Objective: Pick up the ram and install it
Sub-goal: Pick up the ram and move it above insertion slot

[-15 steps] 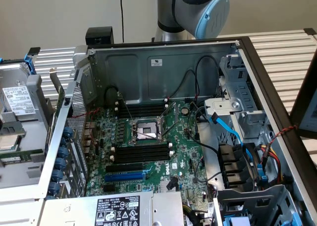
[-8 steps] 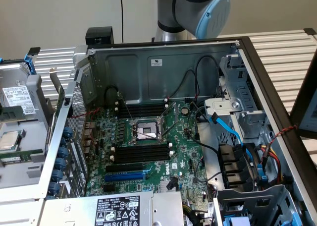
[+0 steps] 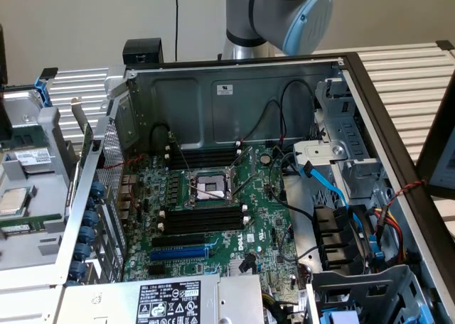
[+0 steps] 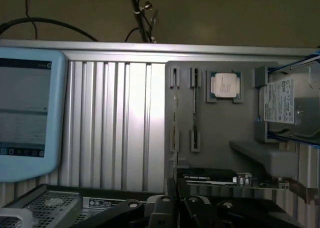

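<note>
The ram (image 4: 175,122) looks like a thin stick standing on edge above the grey parts holder (image 4: 220,133), beside a bare processor chip (image 4: 225,84). In the exterior view another like it is the green strip (image 3: 21,223) on the holder at that view's left, outside the computer case. My gripper (image 4: 177,209) hangs above the holder's near side, holding the ram. Its black fingers (image 4: 162,210) are shut, with the ram between them. Inside the open case, the black memory slots (image 3: 202,221) lie bare beside the processor socket (image 3: 211,187).
A hard drive (image 4: 290,108) sits in the holder past the chip, and a green expansion card (image 4: 225,180) lies close under the gripper. A blue-framed screen (image 4: 25,113) stands on the ribbed table. Cables (image 3: 334,189) and the case walls (image 3: 234,96) crowd the motherboard.
</note>
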`<state>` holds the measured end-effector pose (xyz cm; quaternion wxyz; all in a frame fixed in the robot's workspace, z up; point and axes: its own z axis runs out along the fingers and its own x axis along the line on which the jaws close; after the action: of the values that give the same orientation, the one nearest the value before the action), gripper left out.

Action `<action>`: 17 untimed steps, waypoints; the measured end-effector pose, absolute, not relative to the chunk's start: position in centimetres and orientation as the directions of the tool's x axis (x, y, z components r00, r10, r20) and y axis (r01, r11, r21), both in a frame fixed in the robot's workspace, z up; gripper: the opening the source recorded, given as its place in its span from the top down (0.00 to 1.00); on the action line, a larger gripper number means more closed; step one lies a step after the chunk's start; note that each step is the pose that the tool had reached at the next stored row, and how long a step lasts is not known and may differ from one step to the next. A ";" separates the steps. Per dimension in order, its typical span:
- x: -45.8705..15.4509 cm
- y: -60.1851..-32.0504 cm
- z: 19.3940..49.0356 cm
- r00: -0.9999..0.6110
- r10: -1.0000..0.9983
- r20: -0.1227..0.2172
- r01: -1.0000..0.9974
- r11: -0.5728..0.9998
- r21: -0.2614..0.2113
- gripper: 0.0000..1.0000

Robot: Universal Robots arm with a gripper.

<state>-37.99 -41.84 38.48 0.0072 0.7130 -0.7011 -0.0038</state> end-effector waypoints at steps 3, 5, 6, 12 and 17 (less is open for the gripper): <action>-36.7 -42.1 39.8 0.017 -1.000 0.002 -1.000 -0.017 0.016 0.87; -35.9 -42.3 40.8 0.017 -1.000 0.000 -1.000 -0.017 0.016 0.87; -35.5 -42.4 41.2 0.017 -1.000 -0.001 -1.000 -0.017 0.016 0.87; -32.8 -42.7 43.4 0.017 -1.000 -0.009 -1.000 -0.017 0.015 0.87; -30.5 -42.7 43.6 0.017 -1.000 -0.014 -1.000 -0.017 0.015 0.87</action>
<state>-30.50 -42.71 43.56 0.0007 0.7131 -0.7010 -0.0101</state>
